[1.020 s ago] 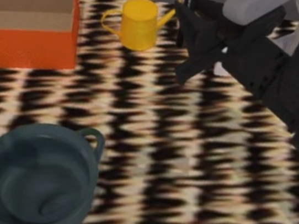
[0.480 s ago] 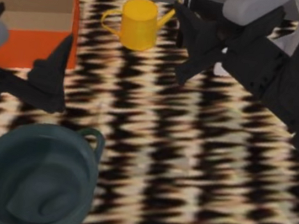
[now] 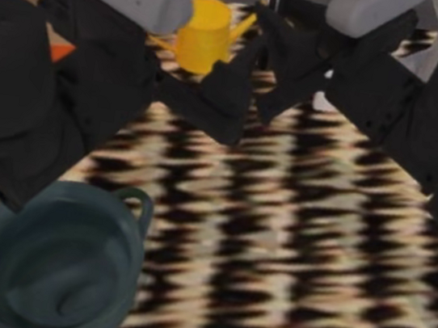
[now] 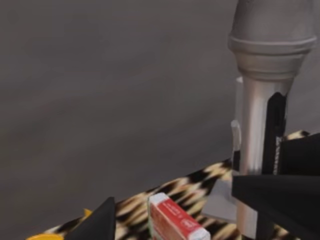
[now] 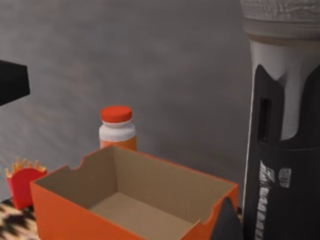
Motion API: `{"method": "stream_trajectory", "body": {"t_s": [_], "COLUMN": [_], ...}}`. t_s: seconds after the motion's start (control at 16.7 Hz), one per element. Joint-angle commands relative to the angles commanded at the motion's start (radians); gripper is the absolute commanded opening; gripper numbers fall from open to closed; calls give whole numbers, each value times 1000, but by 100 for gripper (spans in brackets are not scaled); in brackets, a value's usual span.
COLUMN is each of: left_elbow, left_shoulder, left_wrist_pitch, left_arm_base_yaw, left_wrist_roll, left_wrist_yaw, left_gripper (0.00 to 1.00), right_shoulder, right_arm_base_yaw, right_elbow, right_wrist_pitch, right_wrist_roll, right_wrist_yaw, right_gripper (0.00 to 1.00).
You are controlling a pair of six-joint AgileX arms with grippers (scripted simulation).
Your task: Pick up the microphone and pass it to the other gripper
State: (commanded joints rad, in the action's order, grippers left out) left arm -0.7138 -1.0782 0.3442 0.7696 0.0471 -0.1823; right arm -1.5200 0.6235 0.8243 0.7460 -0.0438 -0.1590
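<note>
The microphone (image 5: 282, 150) stands upright, grey mesh head on top and a black and silver handle below. My right gripper (image 3: 285, 67) at the back of the table is shut on its handle. In the left wrist view the microphone (image 4: 260, 110) rises close ahead, with black fingers (image 4: 300, 155) around its lower part. My left gripper (image 3: 225, 91) is open, just to the left of the right gripper and almost touching it. In the top view the arms hide only part of the microphone.
A yellow watering can (image 3: 208, 36) stands at the back, right behind the left gripper. A teal pot (image 3: 58, 264) sits at the front left. The orange box (image 5: 130, 200) is at the back left, with a red-capped bottle (image 5: 116, 127) and red fries carton (image 5: 22, 182) beyond. A red-white carton (image 4: 175, 222) lies near the microphone.
My left arm has swung in from the left edge, up and to the right, until its gripper is beside the right gripper. The right arm and the microphone have not moved.
</note>
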Motion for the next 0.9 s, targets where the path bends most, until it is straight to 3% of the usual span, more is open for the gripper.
{"method": "stream_trajectory", "body": {"t_s": [0.48, 0.9], "left_elbow": [-36, -257], "left_shoulder": [-46, -376], "left_wrist_pitch": [15, 116], "left_arm_base_yaw": [0, -38], "left_wrist_roll": [1, 3], "left_wrist_yaw": [6, 49], "left_gripper": [100, 100], "right_shoulder": [0, 0], "right_arm_base_yaw": [0, 0], "right_elbow": [0, 0], "right_wrist_pitch": [0, 0], "right_wrist_roll": [0, 0], "right_wrist_yaw": [0, 0], "right_gripper": [0, 0]}}
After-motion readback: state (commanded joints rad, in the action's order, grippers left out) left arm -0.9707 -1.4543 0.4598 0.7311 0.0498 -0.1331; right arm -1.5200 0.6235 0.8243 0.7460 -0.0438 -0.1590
